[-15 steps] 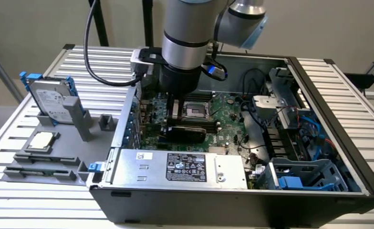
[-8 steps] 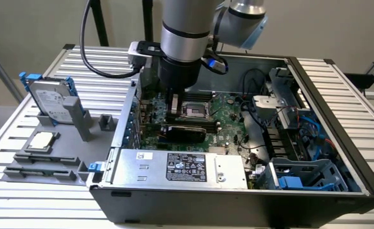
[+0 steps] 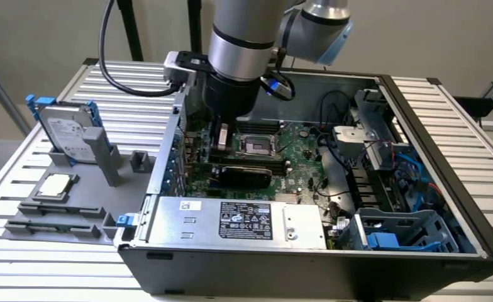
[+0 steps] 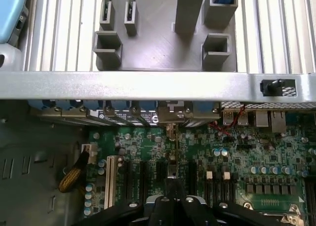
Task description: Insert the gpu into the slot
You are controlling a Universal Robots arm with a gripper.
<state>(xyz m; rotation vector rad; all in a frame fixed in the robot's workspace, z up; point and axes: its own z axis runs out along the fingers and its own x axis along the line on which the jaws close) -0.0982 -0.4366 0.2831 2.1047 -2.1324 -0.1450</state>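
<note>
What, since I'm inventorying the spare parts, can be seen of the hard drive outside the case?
The hard drive is a flat grey metal block whose broad face carries a pale label. Blue rails run along its sides. It stands on edge, leaning back a little, with its lower end seated in a grey holder on the slatted table. It sits to the exterior view's left of the computer case, apart from it. Its label text is too small to read.

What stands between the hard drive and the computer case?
In the exterior view, a tall grey post and a small grey block stand between the hard drive and the computer case.
</note>
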